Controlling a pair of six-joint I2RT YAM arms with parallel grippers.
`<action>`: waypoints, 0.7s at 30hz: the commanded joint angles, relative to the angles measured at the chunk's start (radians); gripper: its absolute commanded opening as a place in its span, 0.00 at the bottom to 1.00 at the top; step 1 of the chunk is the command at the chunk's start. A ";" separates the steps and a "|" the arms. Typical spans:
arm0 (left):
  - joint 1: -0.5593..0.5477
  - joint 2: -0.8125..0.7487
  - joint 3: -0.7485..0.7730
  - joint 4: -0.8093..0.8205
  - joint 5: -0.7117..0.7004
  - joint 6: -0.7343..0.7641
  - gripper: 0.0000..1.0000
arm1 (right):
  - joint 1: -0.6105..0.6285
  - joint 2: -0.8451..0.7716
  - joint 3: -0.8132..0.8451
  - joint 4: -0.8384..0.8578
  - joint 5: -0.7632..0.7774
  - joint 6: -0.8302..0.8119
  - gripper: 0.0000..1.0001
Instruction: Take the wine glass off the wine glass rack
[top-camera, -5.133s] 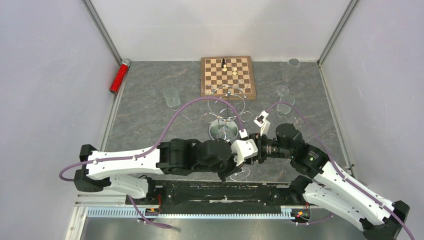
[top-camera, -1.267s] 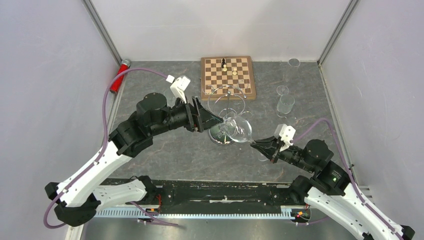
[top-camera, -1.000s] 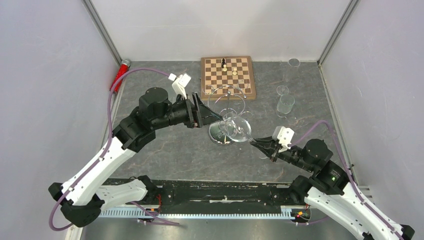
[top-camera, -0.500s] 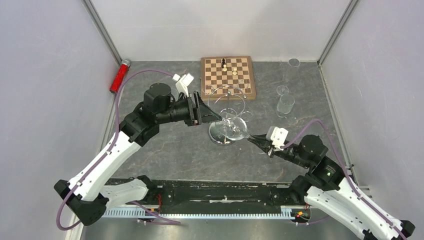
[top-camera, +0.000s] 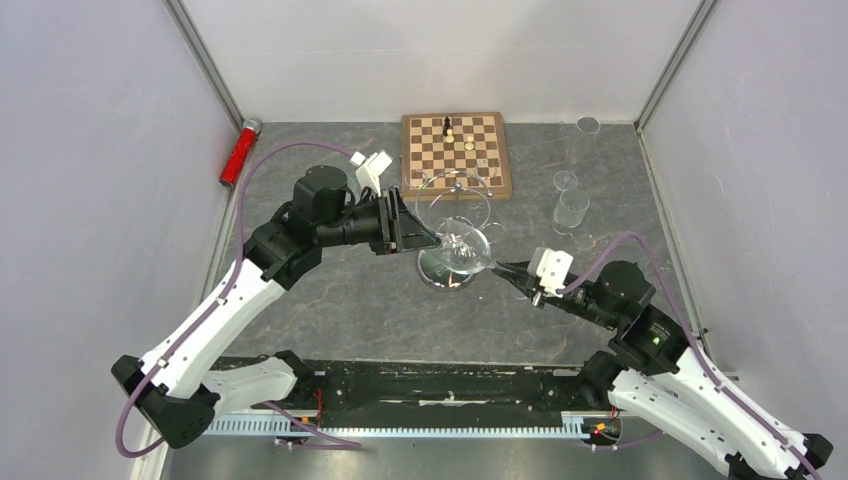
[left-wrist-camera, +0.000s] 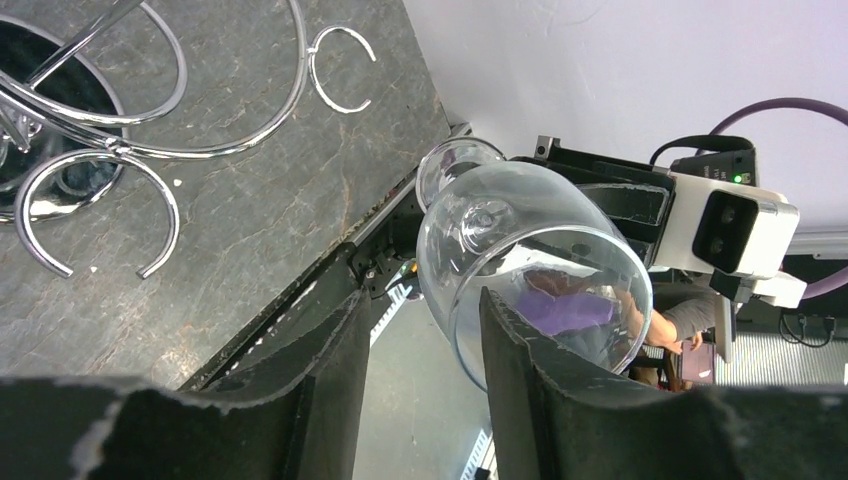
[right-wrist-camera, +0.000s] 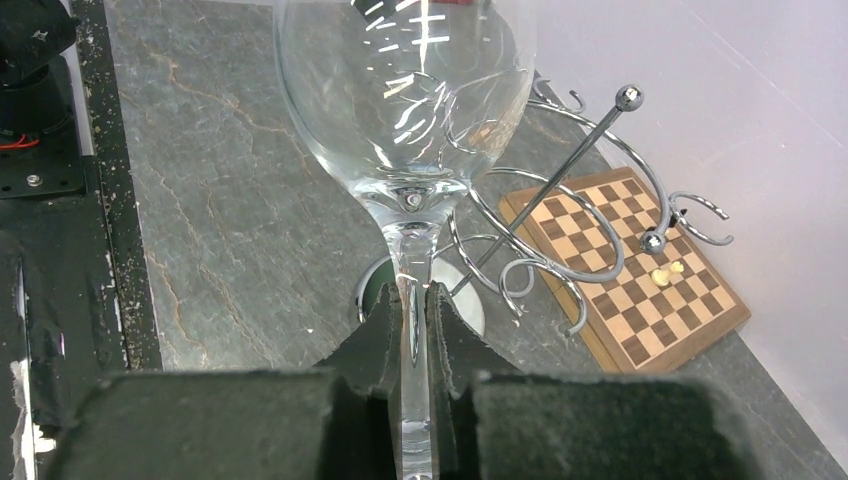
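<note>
The wine glass (top-camera: 466, 250) hangs sideways in the air over the round base of the wine glass rack (top-camera: 452, 192), clear of its loop arms. My right gripper (top-camera: 505, 269) is shut on the stem (right-wrist-camera: 412, 300), the bowl (right-wrist-camera: 405, 90) pointing away from it. My left gripper (top-camera: 428, 239) is at the bowl's mouth. In the left wrist view its fingers (left-wrist-camera: 335, 340) stand either side of the near rim of the bowl (left-wrist-camera: 535, 250), with a gap left, so the left gripper (left-wrist-camera: 422, 300) is open. The chrome rack (left-wrist-camera: 120, 130) stands in front of the chessboard.
A wooden chessboard (top-camera: 480, 165) with a few pieces lies behind the rack. A red cylinder (top-camera: 238, 152) lies by the left wall. Two clear glasses (top-camera: 571, 208) stand at the right, and a small one (top-camera: 588, 125) in the back corner.
The right arm has carried the glass left and back, up to the left gripper. The left gripper's jaws have narrowed around the bowl's rim.
</note>
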 joint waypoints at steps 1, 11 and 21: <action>0.009 0.001 0.026 -0.030 0.008 0.053 0.49 | 0.004 -0.002 0.076 0.108 -0.009 -0.018 0.00; 0.012 0.016 0.039 -0.045 0.018 0.071 0.24 | 0.003 0.008 0.082 0.098 0.013 -0.028 0.00; 0.012 0.017 0.049 -0.060 0.032 0.090 0.02 | 0.003 0.017 0.097 0.112 0.010 -0.014 0.09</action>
